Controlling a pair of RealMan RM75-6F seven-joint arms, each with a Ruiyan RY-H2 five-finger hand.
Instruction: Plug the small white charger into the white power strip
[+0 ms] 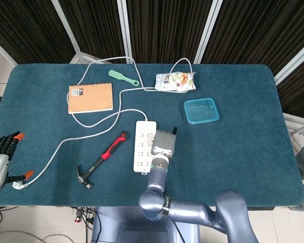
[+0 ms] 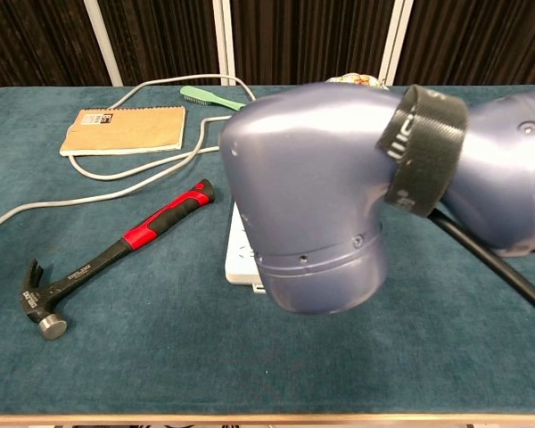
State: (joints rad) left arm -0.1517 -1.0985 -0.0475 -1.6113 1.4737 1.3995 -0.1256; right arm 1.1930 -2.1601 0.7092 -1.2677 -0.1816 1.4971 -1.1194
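The white power strip [image 1: 143, 145] lies lengthwise in the middle of the blue table, its near left corner [image 2: 242, 260] showing in the chest view. My right hand [image 1: 162, 143] hovers over the strip's right edge, seen from the back, so its fingers and anything in them are hidden. The small white charger shows in neither view. My right arm's purple housing [image 2: 325, 192] fills a large part of the chest view. My left hand [image 1: 2, 156] hangs off the table's left edge with its fingers spread and nothing in them.
A red-and-black hammer [image 1: 100, 160] lies left of the strip. A grey cable [image 1: 66, 140] runs to its end [image 1: 20, 185] by my left hand. Further back lie a notebook [image 1: 90, 97], a green brush [image 1: 123, 77], a snack bag [image 1: 176, 81] and a blue tray [image 1: 201, 110].
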